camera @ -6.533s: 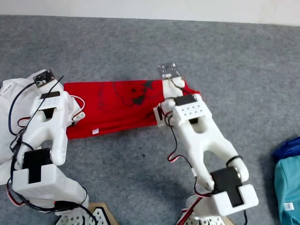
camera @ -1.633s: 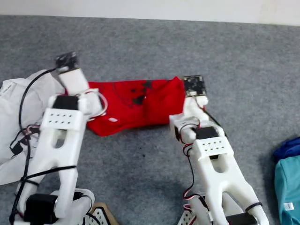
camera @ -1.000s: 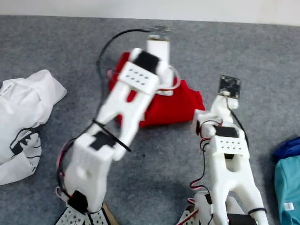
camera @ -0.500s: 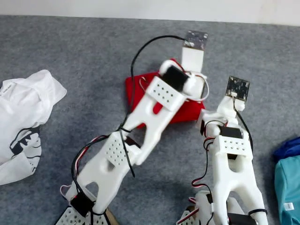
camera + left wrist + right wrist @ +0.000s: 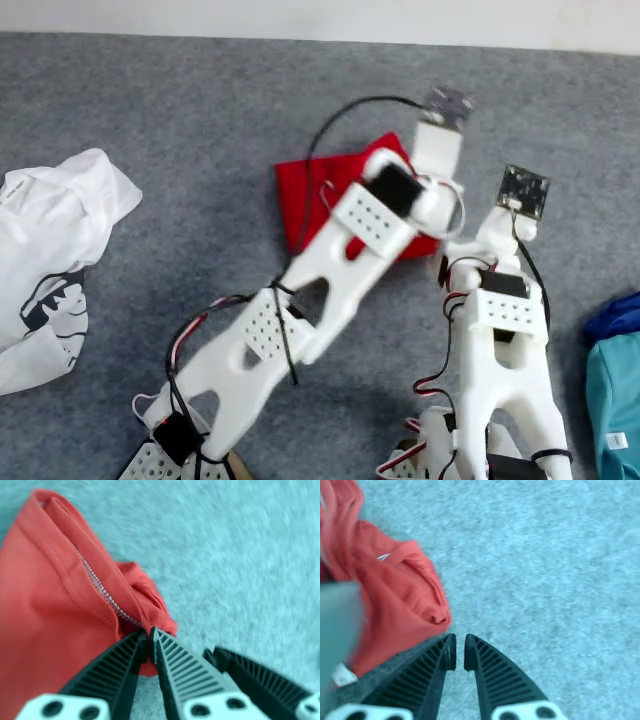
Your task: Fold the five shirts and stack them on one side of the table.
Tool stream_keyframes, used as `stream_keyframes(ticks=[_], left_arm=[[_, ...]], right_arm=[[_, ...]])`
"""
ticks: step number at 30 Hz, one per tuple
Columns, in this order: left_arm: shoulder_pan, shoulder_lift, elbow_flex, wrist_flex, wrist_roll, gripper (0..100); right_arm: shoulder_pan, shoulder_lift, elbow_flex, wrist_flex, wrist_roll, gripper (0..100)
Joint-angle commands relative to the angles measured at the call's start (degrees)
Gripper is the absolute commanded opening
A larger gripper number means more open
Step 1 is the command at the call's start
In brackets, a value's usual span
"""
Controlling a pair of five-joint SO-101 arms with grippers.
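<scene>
Left gripper: jaws closed, pinching a doubled hem of the red shirt right at the tips; a line of pale stitching runs along the fold up to the pinch point. Right gripper: jaws closed to a thin slit, nothing between them; the tips sit low over the bare table, just beside the shirt's rumpled edge, not touching it as far as can be told. High view: the left arm stretches diagonally from the near left corner across the table to the red shirt, which lies as a compact, roughly square bundle at centre, partly under that arm's wrist. The right arm stands just beside the bundle's right edge. White shirt lies crumpled at the far left edge, well apart. Blue shirt and teal shirt lie together at the right edge.
</scene>
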Motion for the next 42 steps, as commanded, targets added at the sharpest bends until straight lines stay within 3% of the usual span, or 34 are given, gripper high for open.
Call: stream_keyframes(ticks=[1, 7, 14, 17, 31, 36, 42], left_arm=[[3.7, -0.4, -2.5, -0.9, -5.4, 1], [3.6, -0.3, -2.5, -0.7, -5.5, 4], [5.4, -0.7, -2.6, 1.2, -5.7, 37], [5.3, -0.8, -2.9, 1.5, -5.5, 45], [3.9, -16.1, -5.3, 6.3, -5.5, 46], [-5.6, -18.5, -5.2, 6.5, -5.5, 46], [-20.7, -18.7, -4.6, 6.9, -5.4, 46]], right_arm=[[1.1, -2.2, -1.0, -0.8, -0.7, 5.1], [1.1, -2.2, -1.0, -0.8, -0.7, 5.1], [1.4, -2.2, -1.0, -0.8, -0.7, 5.1], [2.5, -2.2, -1.8, -0.6, -0.8, 5.1], [4.1, -2.2, -2.7, -0.6, -4.0, 5.1], [1.4, -2.2, -4.3, -0.6, -6.2, 5.1], [-5.9, -1.8, -9.3, 1.8, 0.0, 5.4]])
